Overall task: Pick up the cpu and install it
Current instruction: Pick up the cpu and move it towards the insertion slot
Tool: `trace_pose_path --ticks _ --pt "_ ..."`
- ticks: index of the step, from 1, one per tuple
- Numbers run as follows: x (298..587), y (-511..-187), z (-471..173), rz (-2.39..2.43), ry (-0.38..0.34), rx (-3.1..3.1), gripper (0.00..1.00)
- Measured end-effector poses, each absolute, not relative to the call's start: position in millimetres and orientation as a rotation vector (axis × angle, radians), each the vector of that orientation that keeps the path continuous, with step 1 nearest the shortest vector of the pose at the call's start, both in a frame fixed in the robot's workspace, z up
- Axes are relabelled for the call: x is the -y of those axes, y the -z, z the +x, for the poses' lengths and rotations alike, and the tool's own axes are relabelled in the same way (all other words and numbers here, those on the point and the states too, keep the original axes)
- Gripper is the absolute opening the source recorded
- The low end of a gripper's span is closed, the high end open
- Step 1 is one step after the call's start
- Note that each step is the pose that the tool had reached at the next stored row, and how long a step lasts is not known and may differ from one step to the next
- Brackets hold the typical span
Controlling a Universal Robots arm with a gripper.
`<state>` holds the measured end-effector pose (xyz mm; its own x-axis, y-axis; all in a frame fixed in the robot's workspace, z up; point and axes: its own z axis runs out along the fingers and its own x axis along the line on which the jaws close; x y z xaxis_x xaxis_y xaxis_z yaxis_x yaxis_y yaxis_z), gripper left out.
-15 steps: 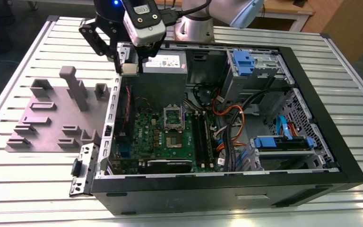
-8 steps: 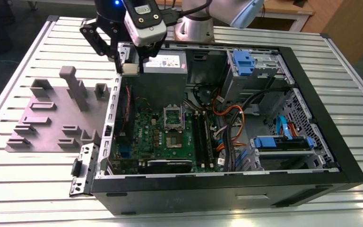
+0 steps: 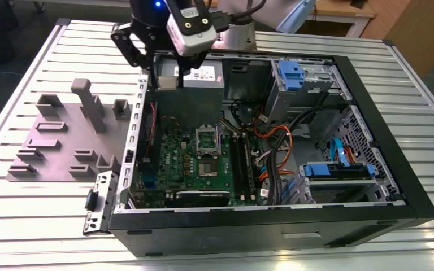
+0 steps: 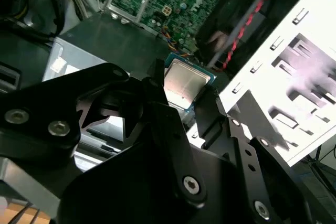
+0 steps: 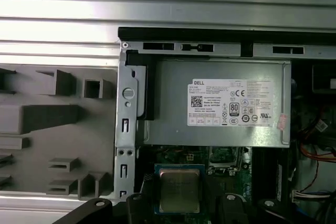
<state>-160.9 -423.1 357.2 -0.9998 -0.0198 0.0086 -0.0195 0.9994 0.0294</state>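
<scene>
- My gripper (image 5: 181,203) is closed on the cpu (image 5: 180,187), with a finger on each of two opposite edges. Both wrist views show the chip's metal top bare between them.
- The cpu hangs clear above the psu (image 3: 200,72), at the 11 o'clock corner of the case (image 3: 420,209) in the exterior view.
- Step in hand, as I judge it: pick-up is done and the chip is in carry. Installation is not yet done.
- The socket (image 3: 205,138) lies on the board (image 3: 173,169), at 5 o'clock from the gripper in the exterior view and well apart from it.
- Seating calls for the chip to be level and squared to the socket, with no side load.
</scene>
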Motion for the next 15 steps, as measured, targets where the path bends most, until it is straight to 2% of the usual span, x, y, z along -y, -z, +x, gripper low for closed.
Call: trace_pose_path --ticks 15 --pt "434.2 -356.8 -154.3 0.003 0.046 3.133 0.47"
